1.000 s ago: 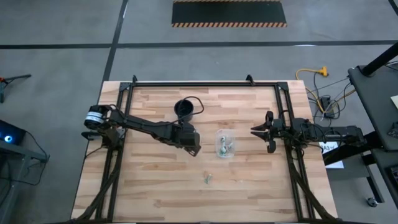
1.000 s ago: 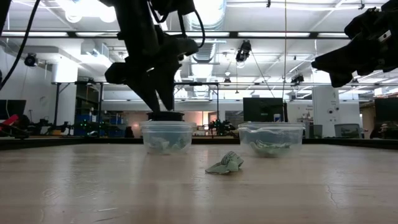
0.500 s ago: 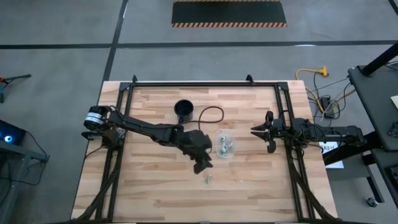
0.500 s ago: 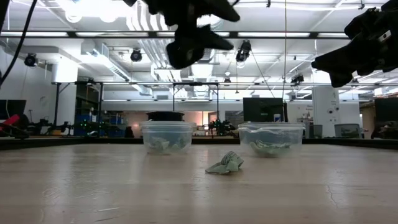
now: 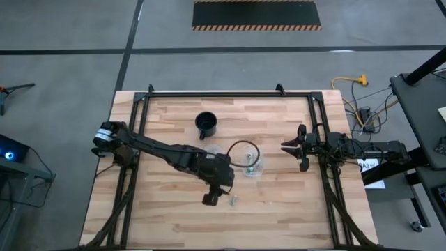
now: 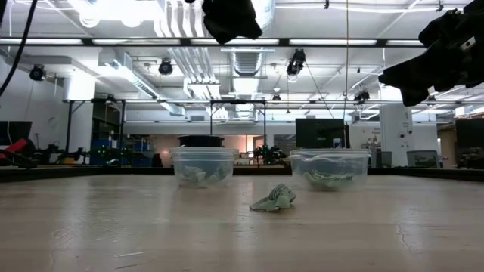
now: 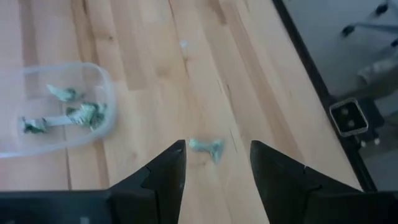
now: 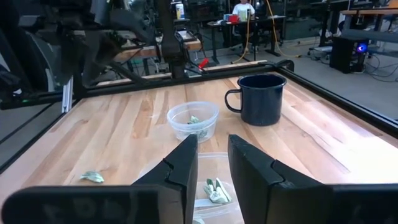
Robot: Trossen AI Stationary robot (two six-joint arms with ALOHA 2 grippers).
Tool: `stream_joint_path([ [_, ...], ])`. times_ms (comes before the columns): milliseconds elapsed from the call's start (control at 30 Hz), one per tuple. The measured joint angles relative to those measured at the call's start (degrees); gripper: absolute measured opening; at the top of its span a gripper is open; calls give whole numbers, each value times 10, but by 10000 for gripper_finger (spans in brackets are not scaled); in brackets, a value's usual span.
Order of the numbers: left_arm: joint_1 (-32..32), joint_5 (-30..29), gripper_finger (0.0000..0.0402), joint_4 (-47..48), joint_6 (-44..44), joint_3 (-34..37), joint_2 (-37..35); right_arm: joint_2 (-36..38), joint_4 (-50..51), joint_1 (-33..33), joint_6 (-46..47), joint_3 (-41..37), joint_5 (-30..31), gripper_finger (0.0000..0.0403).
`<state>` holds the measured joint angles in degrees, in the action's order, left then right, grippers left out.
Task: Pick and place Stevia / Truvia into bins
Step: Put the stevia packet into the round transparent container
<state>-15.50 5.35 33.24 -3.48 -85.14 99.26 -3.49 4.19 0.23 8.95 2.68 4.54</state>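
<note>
Two clear bins hold green-and-white packets: the left bin [image 5: 210,148] [image 6: 203,166] in front of the black mug, and the right bin [image 5: 252,162] [image 6: 329,168] [image 8: 211,182]. One loose Stevia packet [image 5: 232,200] [image 6: 274,198] [image 7: 207,147] lies crumpled on the wood near the front. My left gripper [image 5: 210,200] [image 7: 216,163] hangs open high above the table, just left of that packet, holding nothing. My right gripper [image 5: 298,148] [image 8: 212,155] waits at the table's right side, level, with a narrow gap between its fingers and nothing in it.
A black mug [image 5: 206,124] [image 8: 258,98] stands behind the left bin. A black metal frame [image 5: 223,93] borders the wooden table at the far side and both ends. Bare wood lies on the near half around the loose packet.
My left gripper has left its place above the left bin, swung toward the table's near edge and somewhat to the right, and risen until only its lower part shows at the top of the low view. It has also rolled about its own axis. The packets and bins have stayed put.
</note>
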Motion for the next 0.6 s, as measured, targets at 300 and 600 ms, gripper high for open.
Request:
stream_joint_path([
  [300,-1,8,162,86,22,-65,55,0,0,0,0,0,0,73],
  [600,-1,19,162,93,27,-101,102,0,0,0,0,0,0,71],
])
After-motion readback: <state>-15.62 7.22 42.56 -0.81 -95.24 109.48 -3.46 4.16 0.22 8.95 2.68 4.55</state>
